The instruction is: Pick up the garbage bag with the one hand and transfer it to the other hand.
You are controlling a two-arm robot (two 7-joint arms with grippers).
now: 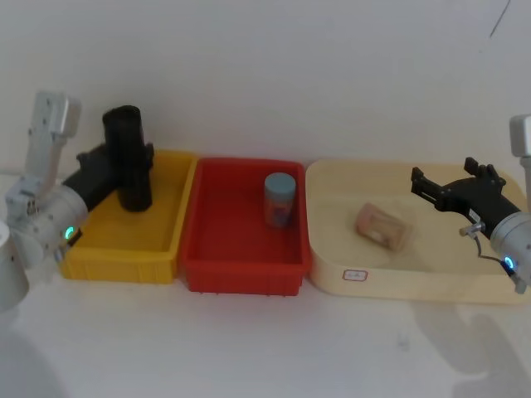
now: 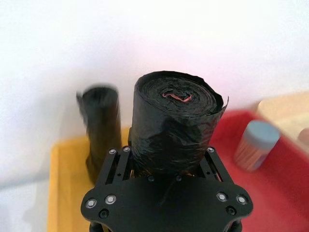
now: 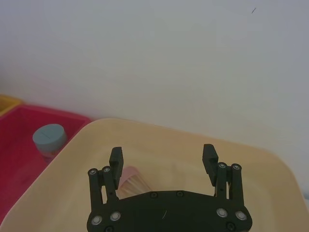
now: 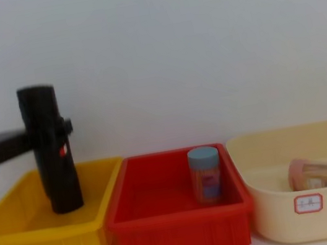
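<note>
- Row on the table (image 1: pixel 249 348): left bin (image 1: pixel 116 269), middle bin (image 1: pixel 241 274), right tub (image 1: pixel 398 278).
- Canister (image 1: pixel 279 201) upright in middle bin.
- Pink-lidded canister lies in right tub.
- Garbage bag (image 2: pixel 174 125) upright between left gripper (image 2: pixel 164 157) fingers, at left bin; second roll (image 2: pixel 102 130) just beside it.
- Right gripper (image 3: pixel 164 159) above right tub.

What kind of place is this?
Probably a robot test bench: a yellow bin, a red bin and a cream tub in a row on a white table. The left gripper holds the garbage bag at the yellow bin; the right gripper hangs open over the tub.
</note>
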